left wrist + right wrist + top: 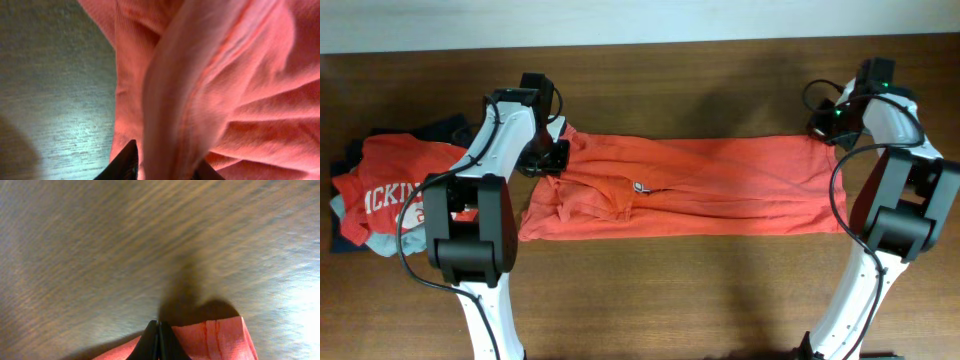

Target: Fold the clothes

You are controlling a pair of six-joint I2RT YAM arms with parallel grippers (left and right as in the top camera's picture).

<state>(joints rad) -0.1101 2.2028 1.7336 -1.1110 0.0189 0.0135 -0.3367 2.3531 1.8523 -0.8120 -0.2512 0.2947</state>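
The clothes [720, 185], one orange-red T-shirt, lie in a long band across the middle of the wooden table. A small grey print shows near its left part. My left gripper [548, 158] is at the shirt's upper left corner. In the left wrist view a raised fold of the shirt [240, 75] fills the gap between the two dark fingers of the left gripper [165, 167]. My right gripper [823, 128] is at the upper right corner. Its fingers [159, 337] are pressed together on the hemmed edge of the shirt [215, 340], which casts a shadow on the table.
A pile of folded garments sits at the far left: a red shirt with white lettering [390, 190] on top, pale blue [382, 243] and navy [345, 243] beneath. The table's back edge meets a white wall [620, 20]. Both arm bases stand at the front.
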